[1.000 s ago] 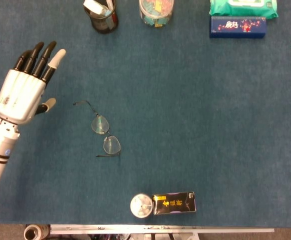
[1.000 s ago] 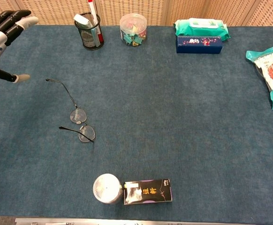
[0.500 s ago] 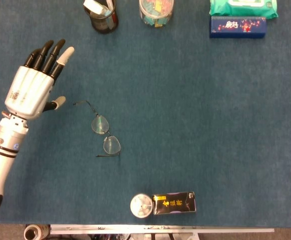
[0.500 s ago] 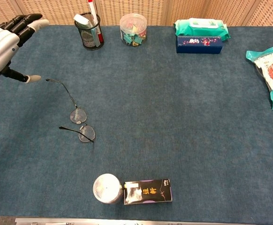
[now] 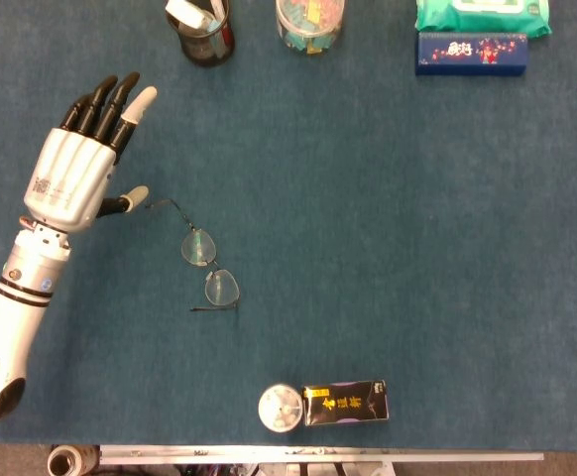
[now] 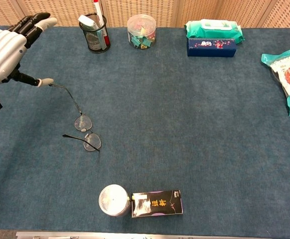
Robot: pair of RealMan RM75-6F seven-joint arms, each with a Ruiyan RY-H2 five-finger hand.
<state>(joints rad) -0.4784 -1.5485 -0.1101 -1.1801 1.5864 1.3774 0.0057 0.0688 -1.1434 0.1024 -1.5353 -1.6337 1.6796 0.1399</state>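
One left hand (image 5: 70,178), fingers spread and empty, beside the glasses (image 5: 207,263); a clumsy pinch could bend the thin temple arm (image 6: 68,94).

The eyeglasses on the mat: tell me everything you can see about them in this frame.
The eyeglasses are thin, dark wire-rimmed, with two rounded clear lenses joined by a small bridge. They lie unfolded on the blue table mat, both temples spread out, one pointing up-left toward the left hand. That hand hovers open, fingers extended, and its thumb tip sits right at the end of that temple; whether it touches cannot be told. Nothing else is near them, and they look undamaged.
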